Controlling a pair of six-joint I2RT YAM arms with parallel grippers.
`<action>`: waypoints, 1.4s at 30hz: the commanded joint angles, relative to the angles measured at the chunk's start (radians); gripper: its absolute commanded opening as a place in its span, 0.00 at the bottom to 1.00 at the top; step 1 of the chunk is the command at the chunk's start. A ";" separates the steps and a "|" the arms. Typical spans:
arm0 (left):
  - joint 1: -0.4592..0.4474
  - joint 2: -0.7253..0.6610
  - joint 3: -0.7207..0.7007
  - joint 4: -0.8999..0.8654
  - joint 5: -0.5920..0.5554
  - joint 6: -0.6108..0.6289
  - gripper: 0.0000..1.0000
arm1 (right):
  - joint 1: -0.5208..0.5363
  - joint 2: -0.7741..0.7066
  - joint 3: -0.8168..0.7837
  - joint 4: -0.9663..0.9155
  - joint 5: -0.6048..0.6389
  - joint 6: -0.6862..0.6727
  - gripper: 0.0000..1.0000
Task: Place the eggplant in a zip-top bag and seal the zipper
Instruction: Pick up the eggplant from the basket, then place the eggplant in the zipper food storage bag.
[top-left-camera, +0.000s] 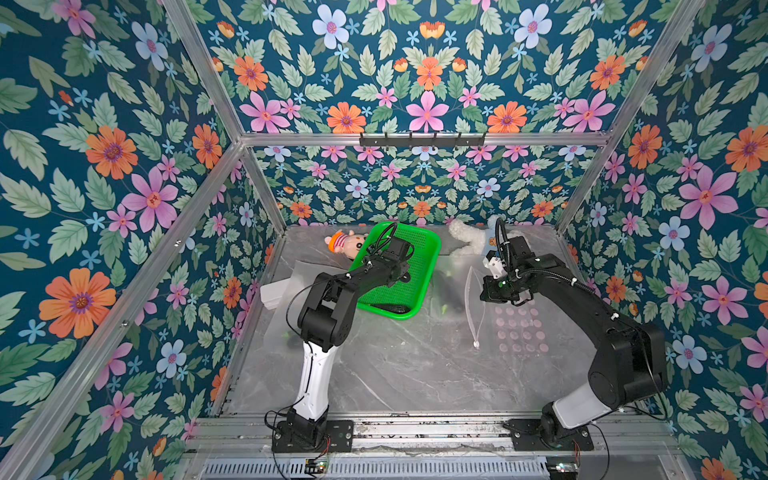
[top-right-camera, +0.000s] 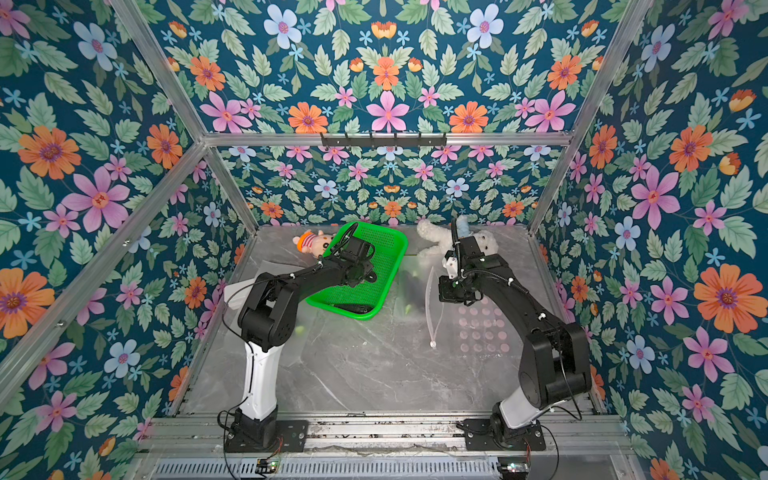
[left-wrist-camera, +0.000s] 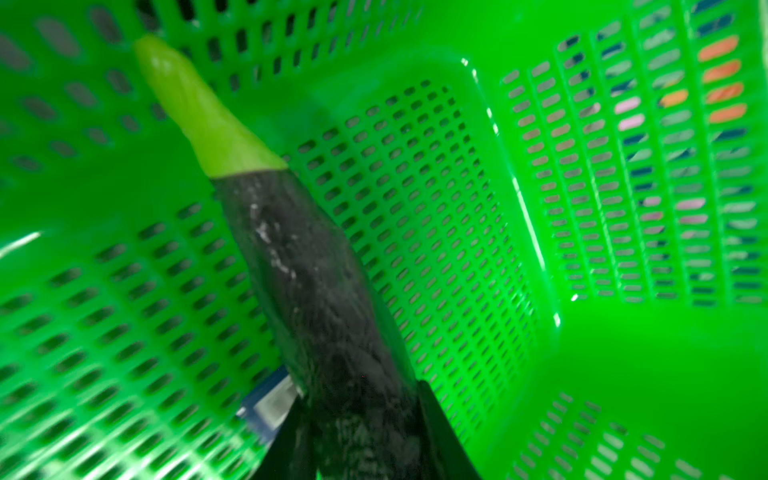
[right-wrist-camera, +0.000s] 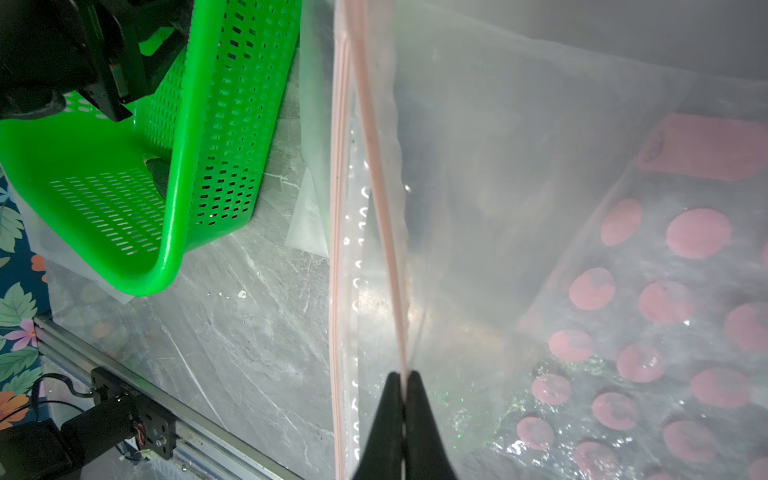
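The eggplant (left-wrist-camera: 316, 291), dark with a pale green stem, lies inside the green basket (left-wrist-camera: 623, 374). My left gripper (left-wrist-camera: 359, 392) is shut on its thick end, one finger on each side. In both top views that wrist hangs over the basket (top-left-camera: 415, 257) and hides the grip. The zip-top bag (right-wrist-camera: 540, 208), translucent with pink dots, lies on the table to the right of the basket (top-left-camera: 519, 328). My right gripper (right-wrist-camera: 402, 374) is shut on the zipper (right-wrist-camera: 382, 208), holding the upper lip raised off the lower lip so the mouth gapes. The white slider (top-left-camera: 476, 344) sits at the near end.
A doll with an orange striped cap (top-left-camera: 345, 245) and a white plush toy (top-left-camera: 469, 241) lie at the back of the marble table (top-left-camera: 395, 374). A flat white stack (top-left-camera: 274, 293) and translucent sheets lie left of the basket. Aluminium frame posts ring the table.
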 joint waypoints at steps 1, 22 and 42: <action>-0.021 -0.047 -0.016 -0.071 -0.006 0.087 0.28 | 0.002 0.002 0.010 0.001 -0.025 -0.015 0.00; -0.213 -0.422 -0.199 0.238 -0.107 0.345 0.31 | -0.022 0.004 0.005 0.107 -0.221 0.096 0.00; -0.386 -0.483 -0.455 0.773 0.056 0.520 0.32 | -0.082 -0.043 -0.005 0.196 -0.380 0.209 0.00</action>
